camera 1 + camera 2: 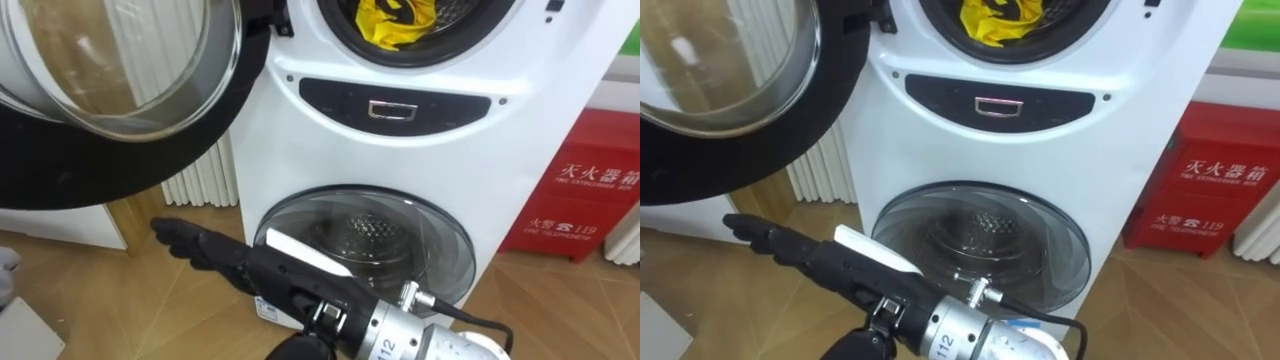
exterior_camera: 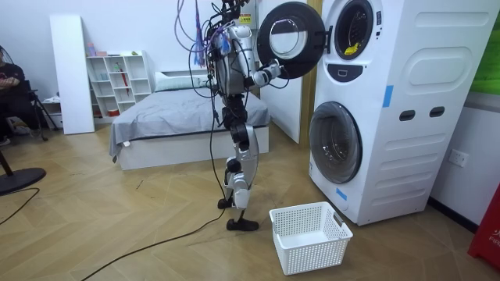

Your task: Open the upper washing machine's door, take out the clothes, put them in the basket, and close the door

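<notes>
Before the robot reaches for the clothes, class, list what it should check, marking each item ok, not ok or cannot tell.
1. Upper door open: ok.
2. Yellow cloth in sight in the upper drum: ok.
3. Right hand empty, fingers straight: ok.
4. Right hand at the cloth: not ok, apart from it, pointing left.
5. Lower door shut: ok.
6. Basket set down nearby: ok.

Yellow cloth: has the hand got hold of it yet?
No, the yellow cloth lies inside the upper drum, while the right hand hangs open, fingers straight, down by the lower door.
</notes>
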Tool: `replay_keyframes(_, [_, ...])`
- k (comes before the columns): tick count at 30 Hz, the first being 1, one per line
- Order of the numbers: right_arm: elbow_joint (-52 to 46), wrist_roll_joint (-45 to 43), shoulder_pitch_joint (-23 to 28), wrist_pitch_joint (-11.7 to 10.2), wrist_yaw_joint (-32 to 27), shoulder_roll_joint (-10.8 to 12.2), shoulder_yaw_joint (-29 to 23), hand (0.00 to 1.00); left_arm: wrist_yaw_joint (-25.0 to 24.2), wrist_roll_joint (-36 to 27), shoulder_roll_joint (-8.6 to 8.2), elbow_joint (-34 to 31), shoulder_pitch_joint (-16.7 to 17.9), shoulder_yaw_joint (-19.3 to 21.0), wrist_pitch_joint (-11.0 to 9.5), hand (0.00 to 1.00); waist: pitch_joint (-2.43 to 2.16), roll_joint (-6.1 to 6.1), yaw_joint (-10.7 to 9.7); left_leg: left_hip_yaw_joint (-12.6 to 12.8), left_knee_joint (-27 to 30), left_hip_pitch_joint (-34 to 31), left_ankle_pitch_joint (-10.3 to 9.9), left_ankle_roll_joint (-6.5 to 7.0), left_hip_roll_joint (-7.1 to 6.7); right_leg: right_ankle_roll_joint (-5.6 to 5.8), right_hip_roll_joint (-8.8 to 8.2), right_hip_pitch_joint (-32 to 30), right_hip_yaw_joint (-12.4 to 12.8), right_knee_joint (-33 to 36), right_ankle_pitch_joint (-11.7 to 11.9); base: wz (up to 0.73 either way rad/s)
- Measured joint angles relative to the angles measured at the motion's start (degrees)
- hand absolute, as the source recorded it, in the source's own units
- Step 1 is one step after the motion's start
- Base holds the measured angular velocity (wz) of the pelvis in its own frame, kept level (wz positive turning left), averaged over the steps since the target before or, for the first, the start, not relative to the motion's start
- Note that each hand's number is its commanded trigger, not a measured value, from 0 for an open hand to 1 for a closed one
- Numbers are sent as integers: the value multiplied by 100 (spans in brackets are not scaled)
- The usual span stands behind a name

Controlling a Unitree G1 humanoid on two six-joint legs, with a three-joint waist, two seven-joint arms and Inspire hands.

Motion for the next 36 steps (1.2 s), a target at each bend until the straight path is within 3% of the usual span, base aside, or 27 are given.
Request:
replay_keyframes(11, [2, -2, 226, -5, -18, -14, -43, 0, 92, -2, -15, 40, 28, 5, -15, 0, 1, 2, -4, 19, -42, 51, 0, 0, -5, 4, 5, 17, 62, 2, -2, -1])
replay_keyframes(20, [7, -28, 329, -5, -171, -154, -114, 0, 177, -2, -41, 38, 154, 4, -12, 0, 2, 38, -77, 12, -39, 49, 0, 0, -8, 6, 7, 29, 61, -2, -4, 0])
replay_keyframes(26, [10, -507, 332, -5, -538, -125, -637, 0, 232, -15, -61, 72, 225, 24, -2, 0, -10, 19, -297, -1, -23, 64, 0, 0, -14, 16, 6, 103, 56, -74, -6, 5])
replay_keyframes(32, [9, -1129, 333, -7, -1435, -151, -1702, 0, 250, -5, -86, 47, 478, 301, 0, 0, -67, -73, -551, 12, -28, 72, 0, 0, -19, 17, 11, 118, 83, -88, -7, 0])
replay_keyframes(36, [10, -1243, 315, -12, -2263, -144, -2220, 0, 254, -2, -110, 15, 547, 465, 2, 0, -40, -72, -648, 21, -111, 208, 0, 0, -17, 30, 18, 209, 92, -101, -15, -1])
